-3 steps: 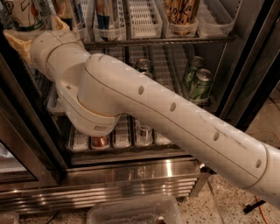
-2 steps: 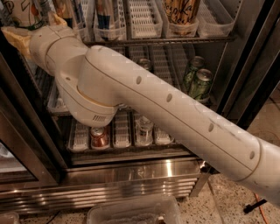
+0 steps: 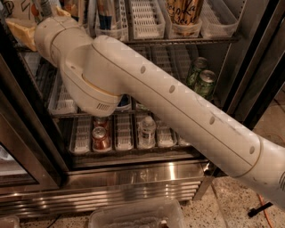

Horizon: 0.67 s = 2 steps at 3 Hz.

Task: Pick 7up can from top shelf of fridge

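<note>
- Behind dark-framed glass doors, the fridge point(image 3: 133, 176) fills the background with wire racks and a ribbed steel base, above a speckled floor point(image 3: 231, 200)
- At the far upper left, the tool point(image 3: 21, 27) is level with the top shelf point(image 3: 178, 41); two tan fingers show past the wrist, spread apart, and I cannot tell whether they are holding anything
- Just above the tool, in the top left corner, a white body with dark marks looks to be the 7up can point(image 3: 12, 8), cut by the edge; I cannot tell whether the two touch
- From the lower right corner the thick off-white arm point(image 3: 169, 98) slants up to the tool, covering much of the middle rack
- On the top shelf sit clear slotted trays point(image 3: 144, 18), with a blue-and-white can point(image 3: 107, 13) to their left and a brown-and-gold can point(image 3: 185, 11) to their right
- At the right of the middle rack stand two green cans point(image 3: 205, 82), near the door frame
- On the bottom rack, red cans point(image 3: 100, 138) and a clear bottle point(image 3: 146, 129) stand in separate lanes
- On the floor before the fridge lies a clear tub point(image 3: 133, 216)
</note>
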Each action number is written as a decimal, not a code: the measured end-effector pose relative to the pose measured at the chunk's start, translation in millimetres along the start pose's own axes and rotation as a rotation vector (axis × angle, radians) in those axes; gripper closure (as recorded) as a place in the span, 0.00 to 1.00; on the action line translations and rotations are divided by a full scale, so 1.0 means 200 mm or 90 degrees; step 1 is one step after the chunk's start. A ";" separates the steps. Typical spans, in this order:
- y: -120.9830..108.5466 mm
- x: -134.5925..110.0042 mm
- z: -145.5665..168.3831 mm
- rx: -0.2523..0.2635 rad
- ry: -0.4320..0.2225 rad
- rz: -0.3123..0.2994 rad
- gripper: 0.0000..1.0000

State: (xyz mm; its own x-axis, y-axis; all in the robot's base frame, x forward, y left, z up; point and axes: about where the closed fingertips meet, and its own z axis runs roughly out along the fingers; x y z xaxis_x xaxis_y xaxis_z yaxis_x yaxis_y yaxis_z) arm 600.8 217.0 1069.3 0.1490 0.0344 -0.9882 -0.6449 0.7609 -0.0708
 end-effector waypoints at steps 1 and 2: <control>-0.02 -0.01 0.04 -0.006 -0.003 0.002 0.25; 0.00 -0.01 0.09 -0.021 0.000 0.002 0.24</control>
State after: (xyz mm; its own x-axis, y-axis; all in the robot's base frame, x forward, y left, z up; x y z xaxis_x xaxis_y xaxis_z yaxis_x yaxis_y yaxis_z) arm 614.1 227.3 1073.4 0.1469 0.0371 -0.9884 -0.6695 0.7393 -0.0718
